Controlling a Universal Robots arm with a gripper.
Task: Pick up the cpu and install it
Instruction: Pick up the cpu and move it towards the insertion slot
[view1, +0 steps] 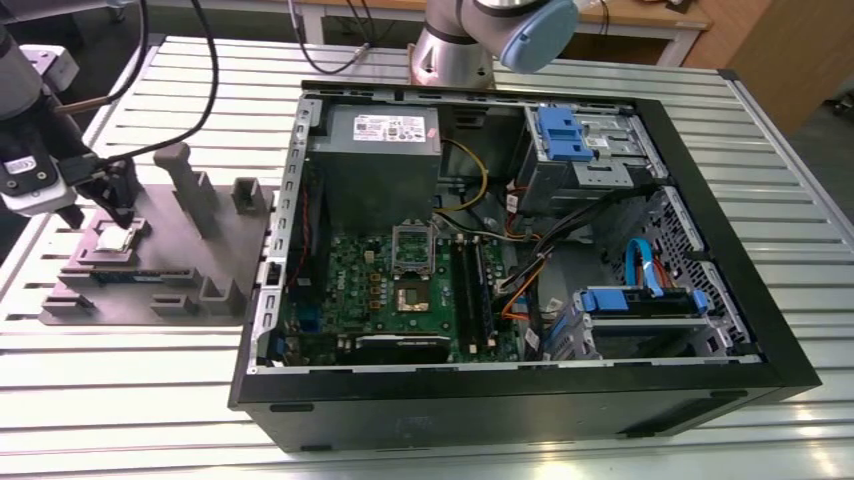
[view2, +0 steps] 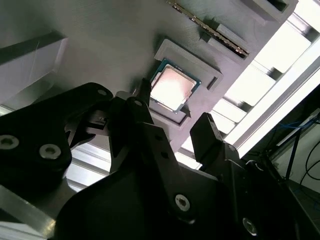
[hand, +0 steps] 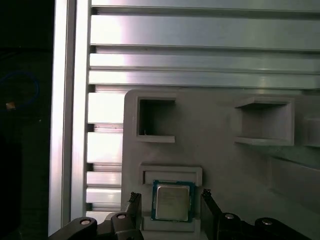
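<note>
The cpu (view1: 114, 238) is a small square chip with a silvery top, lying flat in a pocket of the grey fixture plate (view1: 187, 255) at the exterior view's left. My gripper (view1: 112, 212) hangs just above it. It is open, with a dark finger on each side of the cpu (view2: 172, 87) and gaps between fingers and chip. Both wrist views show the chip between the fingertips (hand: 133, 198), apart from them. The gripper (hand: 170, 196) holds nothing. The bare cpu socket (view1: 411, 293) sits on the green motherboard inside the open computer case, its silver frame (view1: 411, 244) raised.
The black computer case (view1: 721, 250) lies open on the slatted aluminium table (view1: 134, 380), with a grey power supply box (view1: 380, 135), blue drive brackets (view1: 567, 135) and loose cables. The fixture plate carries upright posts (view1: 174, 165) and a memory stick (view2: 210, 27) beside the cpu pocket.
</note>
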